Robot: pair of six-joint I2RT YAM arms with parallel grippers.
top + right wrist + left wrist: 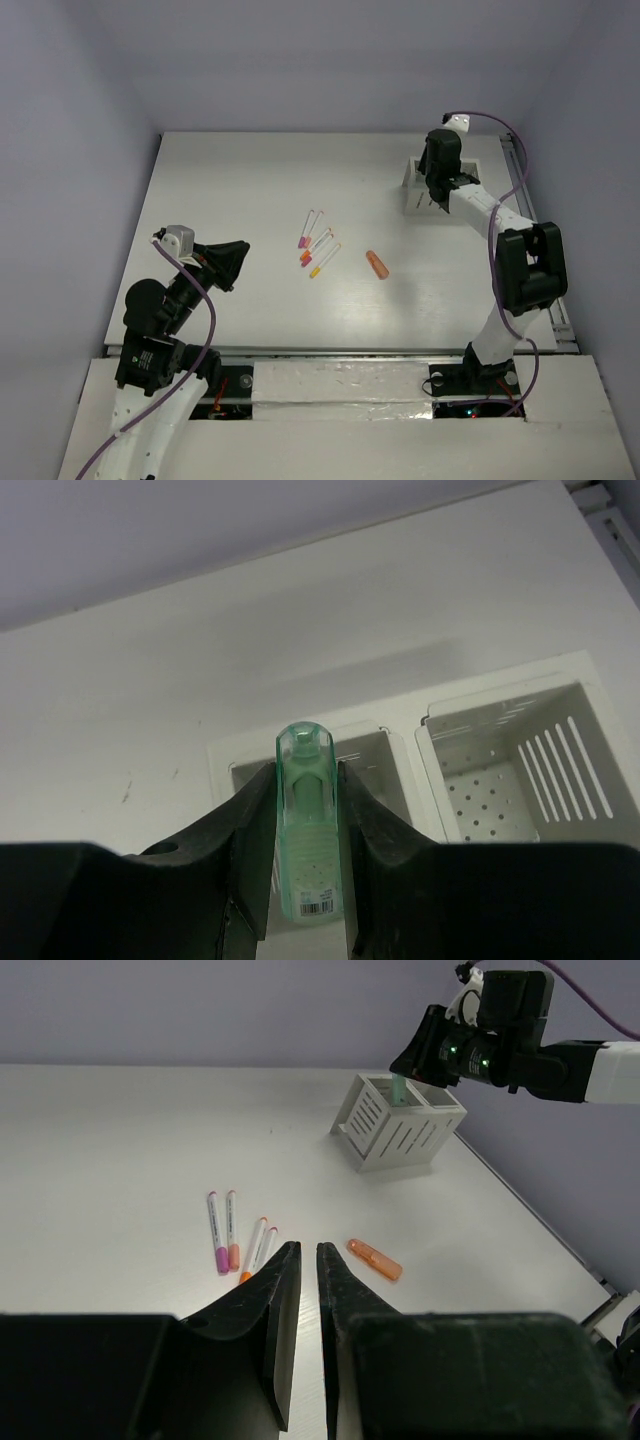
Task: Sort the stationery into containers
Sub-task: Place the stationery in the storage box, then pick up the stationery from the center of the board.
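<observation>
Right wrist: right gripper (305,780) part open, clamped on mint piece (306,825), held over left cell of holder (497,683). Top external: holder at 1 o'clock of table (230,190); pens (318,243) mid-table, orange piece (378,264) at their 3 o'clock. Left gripper (309,1255) at 8 o'clock, closed to a slit, gripping nothing.

You count | pens (216,1230): at least four thin white ones on your desk (230,180), and the close-lying middle ones may hide a fifth | orange chunky piece (377,264): one | mint green chunky piece (307,810): one | white holder (385,1140): one | square compartments (500,790) in it: two
</observation>
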